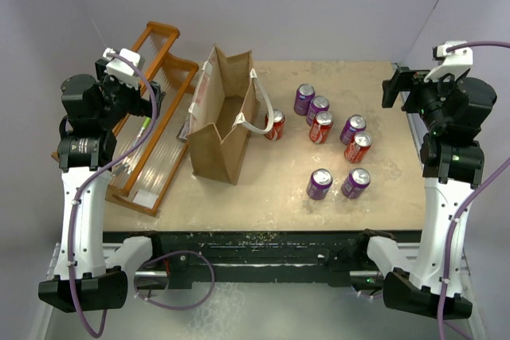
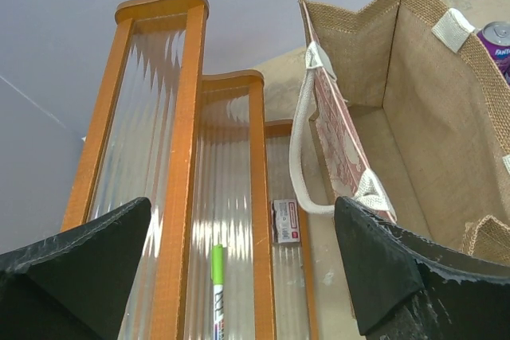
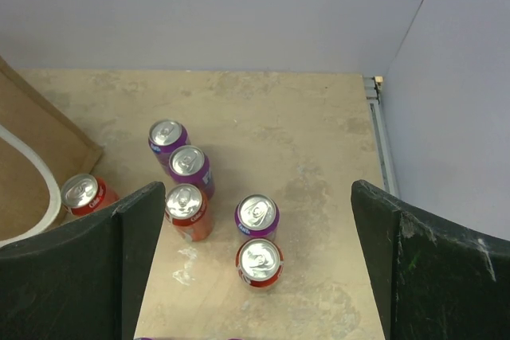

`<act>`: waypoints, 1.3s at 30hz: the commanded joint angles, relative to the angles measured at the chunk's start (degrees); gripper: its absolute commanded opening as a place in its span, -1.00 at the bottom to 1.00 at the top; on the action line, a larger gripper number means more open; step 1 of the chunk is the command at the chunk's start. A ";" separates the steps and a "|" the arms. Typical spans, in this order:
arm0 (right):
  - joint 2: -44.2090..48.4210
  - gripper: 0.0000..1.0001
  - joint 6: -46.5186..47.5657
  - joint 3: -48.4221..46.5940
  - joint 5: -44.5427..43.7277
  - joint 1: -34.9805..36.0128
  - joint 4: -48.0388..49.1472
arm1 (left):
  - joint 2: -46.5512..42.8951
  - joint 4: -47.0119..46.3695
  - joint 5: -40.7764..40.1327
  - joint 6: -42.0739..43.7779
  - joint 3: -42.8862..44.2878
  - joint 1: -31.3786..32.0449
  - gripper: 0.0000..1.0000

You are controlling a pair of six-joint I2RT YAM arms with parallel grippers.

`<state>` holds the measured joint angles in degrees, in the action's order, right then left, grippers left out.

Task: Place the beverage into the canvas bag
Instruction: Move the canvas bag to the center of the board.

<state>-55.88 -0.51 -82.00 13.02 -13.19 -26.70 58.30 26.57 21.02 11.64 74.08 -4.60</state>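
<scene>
The tan canvas bag stands open and upright left of centre, with white loop handles; the left wrist view looks into its empty inside. Several purple and red beverage cans stand to its right, one red can beside the bag, the others grouped around a red can. My left gripper is open and empty, raised over the orange rack. My right gripper is open and empty, high above the cans at the far right. A purple can and a red can show between its fingers.
An orange slatted rack lies left of the bag, holding a green marker and a small packet. White walls close the back and right sides. A metal rail runs along the table's right edge.
</scene>
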 commanded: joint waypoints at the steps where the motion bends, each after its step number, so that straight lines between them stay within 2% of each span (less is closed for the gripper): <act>1: -0.92 1.00 0.33 -1.01 0.51 -0.33 3.62 | 0.13 0.75 0.31 1.52 3.44 -0.65 0.98; 9: -1.97 1.00 0.49 -0.89 0.69 -0.48 4.84 | 1.72 3.86 0.51 2.89 6.39 -1.02 0.98; 13: -2.13 1.00 0.98 -0.86 1.42 -0.56 5.39 | 3.43 5.65 3.85 5.24 8.01 -0.55 0.98; 21: -2.96 1.00 2.21 -0.38 4.77 -0.53 6.52 | 10.21 9.26 -0.60 8.00 12.42 8.23 0.98; 27: -4.36 1.00 3.11 0.62 4.69 1.55 5.85 | 20.94 12.82 -5.63 3.83 19.38 15.07 0.98; 30: -4.08 1.00 3.49 2.09 4.61 2.66 6.16 | 27.73 15.44 -6.57 -0.60 24.31 16.51 0.99; 35: -3.09 1.00 3.92 4.25 4.53 3.79 6.27 | 37.35 19.49 -5.49 -7.26 32.06 17.22 0.82; 39: -2.75 1.00 3.94 5.45 5.04 4.01 6.40 | 41.76 20.80 -6.49 -9.79 34.67 17.43 0.61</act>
<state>-60.12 2.39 -77.03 16.49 -9.63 -23.16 98.50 45.12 15.57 7.16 104.47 12.43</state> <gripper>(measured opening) 0.998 0.854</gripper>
